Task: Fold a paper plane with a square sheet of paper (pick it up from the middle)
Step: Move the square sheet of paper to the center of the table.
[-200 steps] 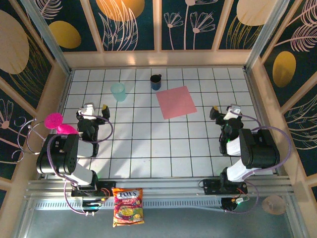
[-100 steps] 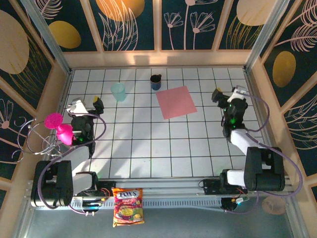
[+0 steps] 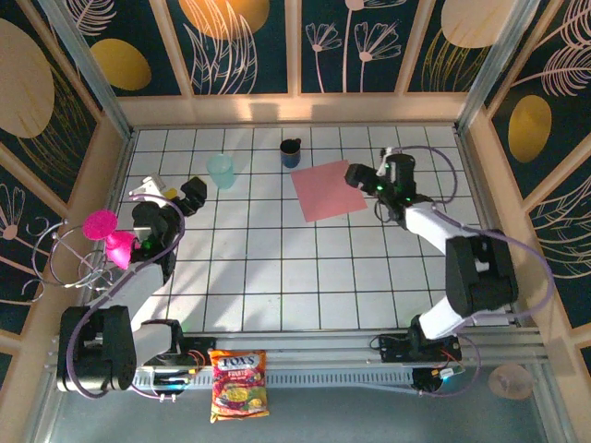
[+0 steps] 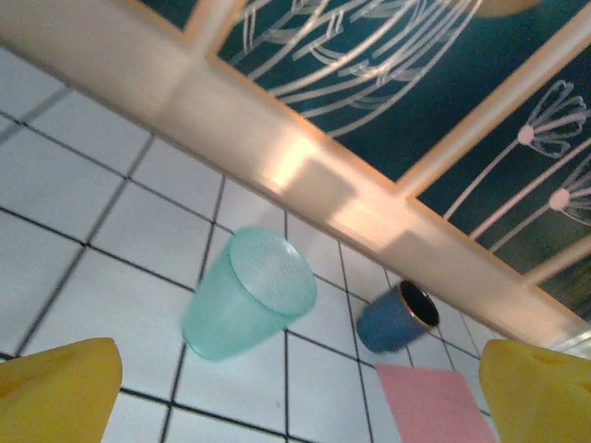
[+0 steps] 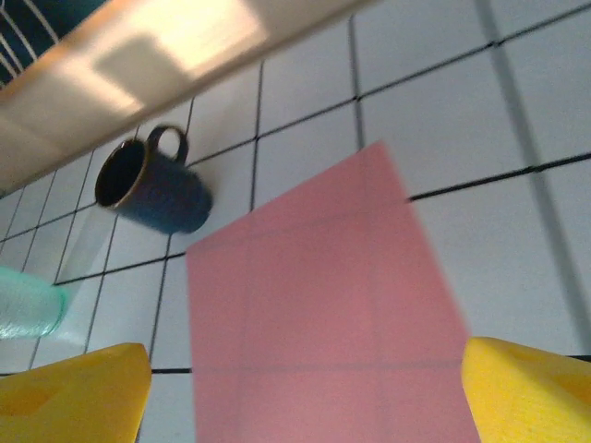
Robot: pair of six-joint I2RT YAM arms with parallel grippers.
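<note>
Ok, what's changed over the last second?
Both arms reached out from their bases. The right gripper swung left and forward to the right edge of the square sheet of paper; the left gripper moved forward toward the teal cup. Both are open, holding nothing. Sheet, cup, dark mug and magenta goblet stayed put.

Flat pink square sheet of paper (image 3: 329, 190)

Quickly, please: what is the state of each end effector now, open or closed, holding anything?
Left end effector: open, holding nothing.
Right end effector: open, holding nothing, near the square sheet of paper.
</note>
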